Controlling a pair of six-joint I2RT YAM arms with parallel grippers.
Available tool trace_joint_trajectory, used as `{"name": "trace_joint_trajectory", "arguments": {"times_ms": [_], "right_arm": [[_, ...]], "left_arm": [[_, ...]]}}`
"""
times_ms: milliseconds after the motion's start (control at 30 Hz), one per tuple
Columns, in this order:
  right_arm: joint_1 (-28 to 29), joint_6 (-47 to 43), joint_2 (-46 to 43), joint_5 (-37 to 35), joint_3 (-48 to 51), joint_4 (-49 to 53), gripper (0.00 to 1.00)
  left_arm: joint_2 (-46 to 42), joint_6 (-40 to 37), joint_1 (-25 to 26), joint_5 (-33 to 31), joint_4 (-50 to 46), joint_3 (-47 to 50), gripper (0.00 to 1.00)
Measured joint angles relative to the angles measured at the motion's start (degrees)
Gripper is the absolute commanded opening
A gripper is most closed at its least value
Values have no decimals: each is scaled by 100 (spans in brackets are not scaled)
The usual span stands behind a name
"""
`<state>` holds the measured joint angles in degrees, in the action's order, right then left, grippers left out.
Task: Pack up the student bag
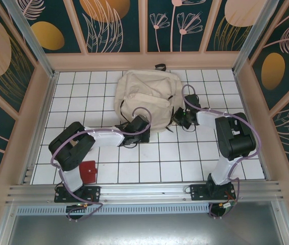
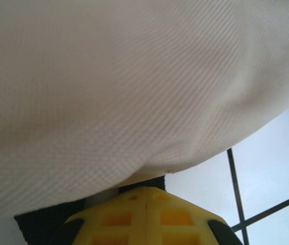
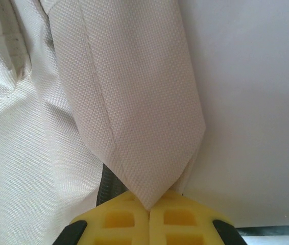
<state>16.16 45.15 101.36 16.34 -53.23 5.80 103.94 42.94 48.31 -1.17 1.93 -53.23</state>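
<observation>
Against the student bag (image 1: 144,94), the right tool (image 3: 148,205) pinches its fabric, the left tool (image 2: 145,191) closed.

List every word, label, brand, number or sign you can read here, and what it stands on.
None readable.
The backpack shows plain cream cloth with black straps, no logo visible.
The red flat piece bears no print that can be made out.
The wall panels carry only leaf and circle patterns.

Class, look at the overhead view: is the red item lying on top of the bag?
No, the red item lies on the table beside the left arm, well apart from the bag.
</observation>
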Motion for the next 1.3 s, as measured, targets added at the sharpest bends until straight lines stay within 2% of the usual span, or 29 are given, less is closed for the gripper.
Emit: {"name": "trace_joint_trajectory", "arguments": {"times_ms": [67, 167, 267, 400, 567, 700, 900, 1200, 1300], "right_arm": [[-2, 0, 0, 42, 0, -2, 0], [-15, 0, 0, 173, 0, -22, 0], [-22, -4, 0, 424, 2, -72, 0], [28, -31, 0, 931, 15, -173, 0], [313, -31, 0, 1628, 46, -525, 0], [496, 13, 0, 1917, 46, -769, 0], [557, 42, 0, 2024, 46, -951, 0], [603, 44, 0, 2087, 44, -994, 0], [608, 44, 0, 2094, 44, -994, 0]], "left_arm": [[-4, -9, -11, 181, 79, 15, 24], [-59, -22, -9, 522, 334, 7, 36], [-72, 57, 26, 791, 551, -127, 41], [-72, 232, 79, 802, 570, -466, 44], [-114, 581, 92, 374, 437, -481, 50], [-332, 953, 92, 44, 138, -334, 57], [-562, 1392, 87, -216, -170, -173, 56], [-299, 1403, 63, -70, -199, -345, 41], [-256, 1405, 44, -105, -210, -382, 30]]}}
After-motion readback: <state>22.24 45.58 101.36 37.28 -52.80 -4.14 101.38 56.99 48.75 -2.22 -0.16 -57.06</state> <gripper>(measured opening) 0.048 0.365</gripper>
